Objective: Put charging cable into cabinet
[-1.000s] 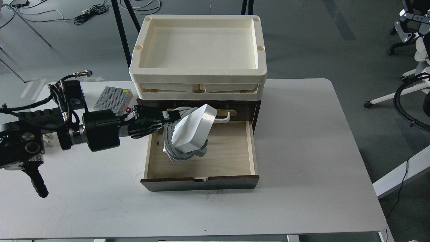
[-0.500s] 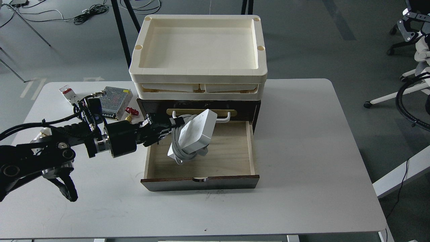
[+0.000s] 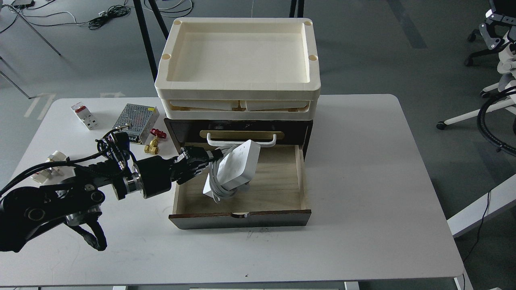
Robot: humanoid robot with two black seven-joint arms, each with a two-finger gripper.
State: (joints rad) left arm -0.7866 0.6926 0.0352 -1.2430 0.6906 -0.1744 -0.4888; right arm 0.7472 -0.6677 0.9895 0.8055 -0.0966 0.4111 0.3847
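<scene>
Lower now than half a second ago, the left arm has dropped toward the counter [image 3: 363, 169], and the charging cable [image 3: 236, 169] has come down with it into the open drawer [image 3: 278, 189] of the cabinet [image 3: 306, 133]. With the arm lower, the brass fitting [image 3: 152, 148] and red knob [image 3: 156, 132] beside the silver mesh box [image 3: 135, 117] show fully, and the white handle [image 3: 241, 141] on the upper drawer front is mostly clear of the strip.

The left jaws [image 3: 207, 159] are closed on the cord bundle at the strip's left side. The white strip sits just to the right of the jaws, tilted, its socket face turned up and left, its top corner near the handle and its lower end with the grey cord loops close over the drawer's wooden floor; whether it touches the floor cannot be told.

The small white red-switched block [image 3: 84, 116] stands well apart at the counter's far left. The cream trays [image 3: 238, 86] rest on the cabinet.
</scene>
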